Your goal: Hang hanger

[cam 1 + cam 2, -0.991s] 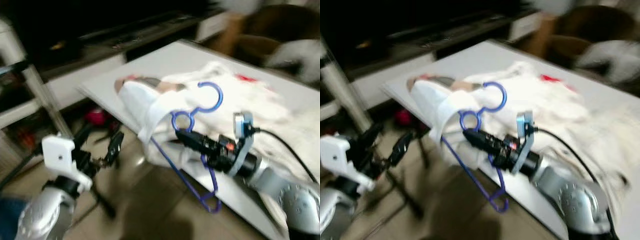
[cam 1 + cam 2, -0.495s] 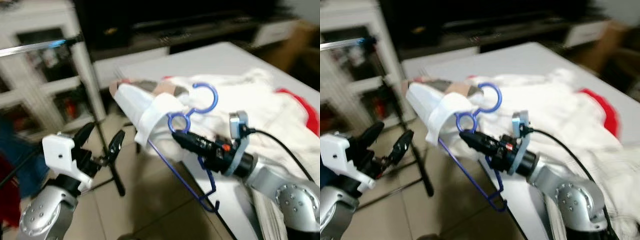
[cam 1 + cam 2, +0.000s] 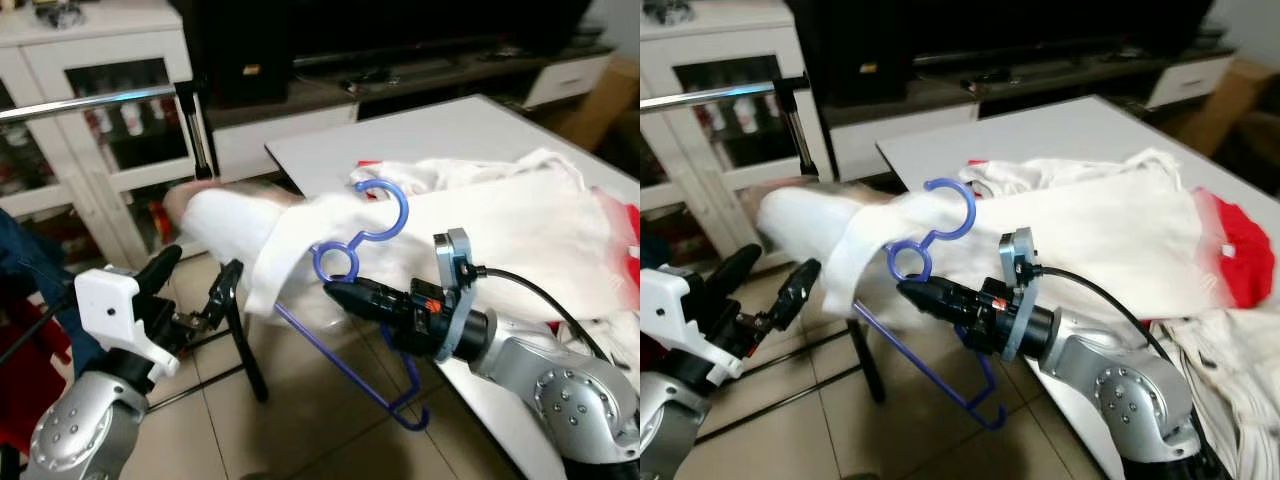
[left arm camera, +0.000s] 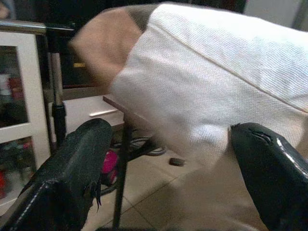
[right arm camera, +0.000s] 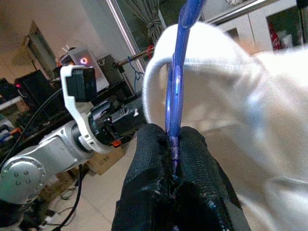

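Note:
A blue plastic hanger point(image 3: 404, 210) is upright with its hook on top, and my right gripper point(image 3: 338, 291) is shut on its neck below the small ring. A white garment point(image 3: 290, 225) drapes over the hanger and trails back onto the white table point(image 3: 400, 125). In the right wrist view the fingers point(image 5: 154, 159) pinch the blue hanger point(image 5: 173, 91). My left gripper point(image 3: 195, 280) is open, low at the left, beneath the hanging sleeve point(image 4: 216, 72). A metal clothes rail point(image 3: 90, 100) on a black stand point(image 3: 203, 140) runs across the upper left.
A white cabinet point(image 3: 90, 60) with glass doors stands behind the rail. A dark TV unit point(image 3: 400, 60) lines the back. More white clothes and a red cloth point(image 3: 1240, 255) lie on the table at the right. Tiled floor point(image 3: 300, 420) lies below.
The camera has swung left, bringing the rail and cabinet into view. My right gripper still holds the hanger, and the garment's sleeve now hangs off the table edge. The left gripper stays open.

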You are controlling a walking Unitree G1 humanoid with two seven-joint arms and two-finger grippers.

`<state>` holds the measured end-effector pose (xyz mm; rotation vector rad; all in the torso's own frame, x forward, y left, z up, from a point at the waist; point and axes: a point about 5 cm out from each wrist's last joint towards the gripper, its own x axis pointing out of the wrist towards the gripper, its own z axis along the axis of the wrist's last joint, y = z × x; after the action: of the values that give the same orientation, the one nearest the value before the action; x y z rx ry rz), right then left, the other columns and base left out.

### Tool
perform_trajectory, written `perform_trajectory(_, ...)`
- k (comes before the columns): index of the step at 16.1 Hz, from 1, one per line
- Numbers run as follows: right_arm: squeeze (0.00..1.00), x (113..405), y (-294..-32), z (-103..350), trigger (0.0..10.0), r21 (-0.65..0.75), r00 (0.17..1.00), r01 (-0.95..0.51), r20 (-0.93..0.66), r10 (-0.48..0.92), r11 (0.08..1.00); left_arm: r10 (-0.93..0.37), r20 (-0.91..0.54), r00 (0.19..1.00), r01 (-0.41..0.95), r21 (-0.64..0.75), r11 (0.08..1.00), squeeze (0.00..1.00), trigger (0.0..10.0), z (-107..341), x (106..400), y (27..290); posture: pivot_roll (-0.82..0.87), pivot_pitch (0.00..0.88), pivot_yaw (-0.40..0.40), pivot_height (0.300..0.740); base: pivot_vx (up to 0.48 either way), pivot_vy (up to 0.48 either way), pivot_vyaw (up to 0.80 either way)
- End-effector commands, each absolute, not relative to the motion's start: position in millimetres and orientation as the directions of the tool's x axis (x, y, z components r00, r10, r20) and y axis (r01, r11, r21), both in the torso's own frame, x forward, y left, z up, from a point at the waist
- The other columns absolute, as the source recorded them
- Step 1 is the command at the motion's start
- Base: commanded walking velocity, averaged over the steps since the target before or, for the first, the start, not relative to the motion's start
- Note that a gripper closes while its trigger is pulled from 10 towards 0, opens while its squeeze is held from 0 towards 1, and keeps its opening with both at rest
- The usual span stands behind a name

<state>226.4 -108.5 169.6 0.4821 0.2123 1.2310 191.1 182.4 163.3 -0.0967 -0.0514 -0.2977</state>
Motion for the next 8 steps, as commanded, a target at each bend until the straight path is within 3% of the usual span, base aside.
perform_trajectory(1, 0.00, 224.8, -110.5, 173.7, 10.0, 0.429, 0.317, -0.870, 0.107, 0.942, 0.244, -0.303, 0.068, 0.951, 0.308, -0.098, 0.946, 0.00, 10.0, 163.6, 189.4, 178.1, 0.05, 0.000, -0.001, 0.740, 0.000, 0.480, 0.48)
perform_trajectory(3, 0.00, 223.8, -110.6, 173.7, 10.0, 0.425, 0.312, -0.873, 0.105, 0.944, 0.241, -0.303, 0.069, 0.950, 0.309, -0.100, 0.946, 0.00, 10.0, 163.7, 188.8, 177.8, 0.05, 0.000, -0.001, 0.740, 0.000, 0.450, 0.80)
perform_trajectory(4, 0.00, 223.6, -110.7, 173.8, 10.0, 0.419, 0.309, -0.875, 0.104, 0.945, 0.240, -0.304, 0.065, 0.950, 0.309, -0.073, 0.948, 0.00, 10.0, 164.1, 188.7, 177.6, 0.05, 0.000, -0.001, 0.740, 0.000, 0.000, 0.80)
perform_trajectory(8, 0.00, 224.1, -112.3, 170.1, 10.0, 0.401, 0.316, -0.880, 0.090, 0.945, 0.256, -0.324, 0.068, 0.944, 0.326, -0.018, 0.945, 0.00, 10.0, 165.4, 188.1, 172.6, 0.05, 0.000, 0.002, 0.740, 0.000, -0.480, 0.80)
